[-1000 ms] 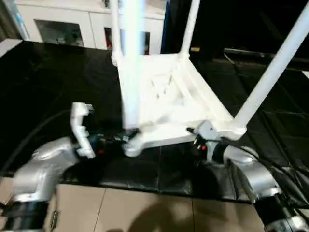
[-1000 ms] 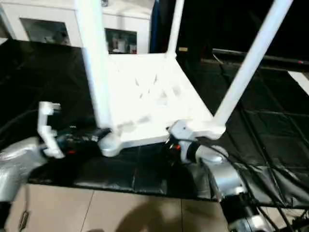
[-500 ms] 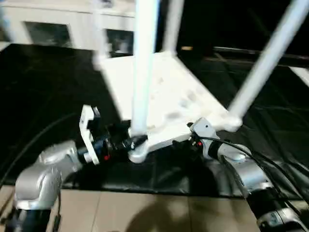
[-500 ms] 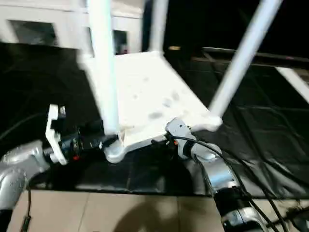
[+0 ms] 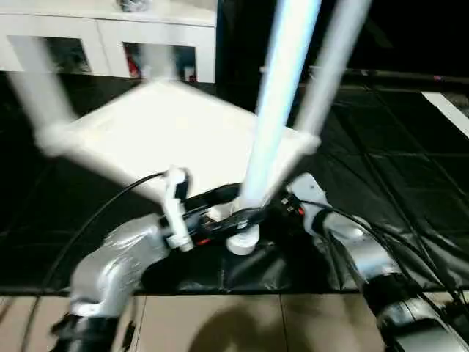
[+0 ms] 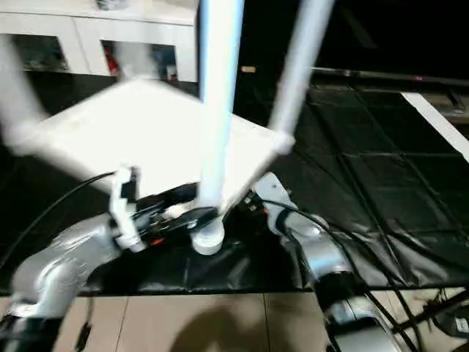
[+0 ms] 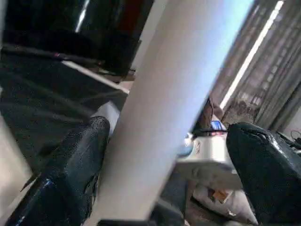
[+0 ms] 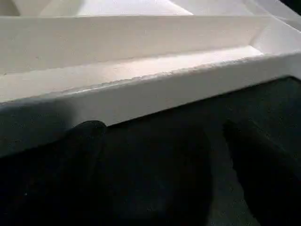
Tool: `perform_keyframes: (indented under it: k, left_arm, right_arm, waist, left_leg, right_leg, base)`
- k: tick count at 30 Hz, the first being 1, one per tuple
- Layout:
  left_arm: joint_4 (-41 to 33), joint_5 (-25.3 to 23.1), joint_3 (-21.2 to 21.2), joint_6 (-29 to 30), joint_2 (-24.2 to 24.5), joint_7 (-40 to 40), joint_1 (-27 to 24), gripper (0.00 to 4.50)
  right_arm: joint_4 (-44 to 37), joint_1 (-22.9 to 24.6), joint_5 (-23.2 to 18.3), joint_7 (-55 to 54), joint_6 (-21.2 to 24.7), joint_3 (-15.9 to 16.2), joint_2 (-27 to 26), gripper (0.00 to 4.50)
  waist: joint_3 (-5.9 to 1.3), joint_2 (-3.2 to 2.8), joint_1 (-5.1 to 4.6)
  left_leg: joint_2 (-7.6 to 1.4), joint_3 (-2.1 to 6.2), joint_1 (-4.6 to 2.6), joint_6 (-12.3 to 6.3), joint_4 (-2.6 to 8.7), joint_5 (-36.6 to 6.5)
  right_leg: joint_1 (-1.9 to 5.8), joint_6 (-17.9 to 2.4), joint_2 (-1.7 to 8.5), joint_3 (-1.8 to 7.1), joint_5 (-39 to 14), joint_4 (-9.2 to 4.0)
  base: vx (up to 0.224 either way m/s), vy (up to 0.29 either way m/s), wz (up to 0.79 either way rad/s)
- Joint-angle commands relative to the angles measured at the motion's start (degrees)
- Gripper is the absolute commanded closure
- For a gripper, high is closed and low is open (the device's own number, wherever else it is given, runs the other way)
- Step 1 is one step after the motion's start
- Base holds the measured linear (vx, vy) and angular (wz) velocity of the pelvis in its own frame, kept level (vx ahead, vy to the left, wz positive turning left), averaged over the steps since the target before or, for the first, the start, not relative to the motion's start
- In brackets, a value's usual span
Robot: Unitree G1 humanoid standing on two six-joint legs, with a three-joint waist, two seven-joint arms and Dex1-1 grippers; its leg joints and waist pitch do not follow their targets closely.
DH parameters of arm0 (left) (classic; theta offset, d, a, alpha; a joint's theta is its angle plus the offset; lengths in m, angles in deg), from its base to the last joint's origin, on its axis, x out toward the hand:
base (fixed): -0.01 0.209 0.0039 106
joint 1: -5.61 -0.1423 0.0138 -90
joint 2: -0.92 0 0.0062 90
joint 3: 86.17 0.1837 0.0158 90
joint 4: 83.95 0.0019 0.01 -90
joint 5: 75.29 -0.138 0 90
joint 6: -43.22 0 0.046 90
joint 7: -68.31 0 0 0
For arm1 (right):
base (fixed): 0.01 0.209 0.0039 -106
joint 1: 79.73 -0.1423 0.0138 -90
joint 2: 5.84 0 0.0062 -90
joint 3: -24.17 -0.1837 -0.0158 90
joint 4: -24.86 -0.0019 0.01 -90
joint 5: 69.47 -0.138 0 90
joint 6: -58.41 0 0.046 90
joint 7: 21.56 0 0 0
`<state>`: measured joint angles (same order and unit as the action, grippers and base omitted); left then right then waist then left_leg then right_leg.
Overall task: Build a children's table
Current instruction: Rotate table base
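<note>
Black matting covered the floor across most of the head views, with a strip of tan tiles along the bottom edge and a white cabinet with glass doors along the upper left. At the centre of the frame the white plastic table lay upside down on the matting, its wide top facing the floor and its legs pointing up out of the frame. One leg rose from the near corner socket just below the middle of the picture, a second leg stood just behind it to the right, and a third, blurred, rose at the far left.

From the lower left, the silver left arm reached in to the near corner. The left gripper had its two black fingers spread wide with the near leg standing between them; one finger lay against the leg and the other stood off it with a gap.

From the lower right, the silver right arm reached to the table's near edge, right of that corner. The right gripper had its dark fingers wide apart on either side of bare matting, just in front of the white rim of the top, holding nothing.
</note>
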<state>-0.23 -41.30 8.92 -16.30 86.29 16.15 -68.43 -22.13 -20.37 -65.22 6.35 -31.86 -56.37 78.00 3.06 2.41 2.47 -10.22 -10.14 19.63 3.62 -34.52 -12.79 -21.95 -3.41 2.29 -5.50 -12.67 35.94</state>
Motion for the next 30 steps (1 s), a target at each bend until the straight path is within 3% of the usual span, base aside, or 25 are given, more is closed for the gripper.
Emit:
perform_keyframes:
  k: [1,7,11,16,17,18,21,25,26,30]
  left_arm:
    - [0.43,-0.86,4.77,-0.79,-1.6,-1.24,1.02,0.09]
    - [4.8,-5.9,3.1,-5.69,-0.87,2.18,2.72,0.09]
    - [5.57,-6.52,1.79,-5.99,1.25,1.38,3.59,0.09]
    - [6.41,-5.85,0.57,-5.62,4.47,-1.31,4.47,0.09]
    - [6.69,-5.41,0.21,-5.29,5.84,-2.83,4.73,0.09]
    - [6.9,-5.21,0.03,-5.15,6.58,-3.7,4.89,0.09]
    - [8.52,-4.73,-0.52,-4.57,10.03,-7.44,5.95,0.09]
    - [14.04,-9.0,2.4,-7.39,17.31,-15.56,8.56,0.09]
    - [14.3,-9.3,2.61,-7.61,17.6,-15.91,8.67,0.09]
    - [20.79,-17.65,8.27,-14.45,21.77,-19.87,11.95,0.43]
  right_arm:
    - [0.75,-2.02,0.1,0.03,-2.02,2.07,-2.01,0.0]
    - [2.02,-1.49,0.53,-0.4,-2.65,1.26,-0.94,0.0]
    - [3.07,-1.13,0.16,-0.1,-3.44,-0.5,0.45,0.0]
    - [3.02,-0.58,-1.17,1.63,-4.63,-1.74,2.48,0.0]
    - [2.53,-0.31,-1.7,2.77,-4.83,-2.05,3.28,0.0]
    - [2.28,-0.17,-1.98,3.42,-4.95,-2.21,3.71,0.0]
    - [0.58,0.51,-3.59,7.14,-5.3,-3.0,5.62,0.0]
    - [-7.23,3.19,-9.84,19.43,-3.67,-4.19,9.33,0.0]
    - [-7.59,3.32,-10.04,19.94,-3.59,-4.15,9.52,0.0]
    - [-15.22,6.29,-13.34,29.55,-0.47,-2.6,14.24,0.0]
  waist:
    - [-3.71,-1.06,0.81]
    - [-3.44,-1.27,1.1]
    - [-3.32,-1.26,1.5]
    - [-3.44,-1.51,2.17]
    - [-3.48,-2.07,2.34]
    - [-3.5,-1.75,2.48]
    - [-3.47,-1.9,2.89]
    - [-3.46,-2.37,3.37]
    - [-3.29,-2.26,3.46]
    - [-3.38,-2.55,4.26]
  left_leg:
    - [-3.43,1.53,0.66,-4.6,3.4,1.32]
    - [-3.69,1.49,0.22,-3.59,3.64,-1.79]
    - [-3.69,1.5,0.14,-2.59,3.76,-3.3]
    - [-3.48,1.41,0.15,-2.81,3.58,-1.87]
    - [-3.46,1.48,0.14,-2.88,3.56,-1.88]
    - [-3.42,1.37,0.1,-3.14,3.53,-1.88]
    - [-3.51,1.4,0.09,-3.46,3.56,-1.95]
    - [-3.36,1.48,0.22,-4.98,3.43,-1.55]
    - [-3.36,1.46,0.25,-5.58,3.52,-1.89]
    - [-3.53,1.54,0.21,-6.15,3.35,-1.49]
  right_leg:
    - [4.1,-13.8,6.83,4.55,7.88,-3.08]
    - [3.85,-12.35,6.65,4.51,1.89,-3.57]
    - [3.79,-11.84,6.8,4.57,-0.77,-3.75]
    - [3.71,-11.82,6.61,4.55,1.2,-3.44]
    - [3.7,-11.87,6.65,4.53,1.35,-3.34]
    - [3.71,-11.92,6.63,4.56,1.71,-3.42]
    - [3.67,-12.28,6.61,4.52,2.09,-3.3]
    - [3.77,-11.08,6.35,4.37,1.48,-3.37]
    - [3.76,-10.42,6.2,4.34,0.64,-3.74]
    - [3.62,-9.22,6.37,4.33,-0.7,-3.89]
  base:
    - [0.0,0.0,0.0]
    - [0.0,0.0,0.0]
    - [0.0,0.0,0.0]
    - [0.0,0.0,0.0]
    - [0.0,0.0,0.0]
    - [0.0,0.0,0.0]
    - [0.0,0.0,0.0]
    - [0.0,0.0,0.0]
    - [0.0,0.0,0.0]
    - [0.0,0.0,0.0]
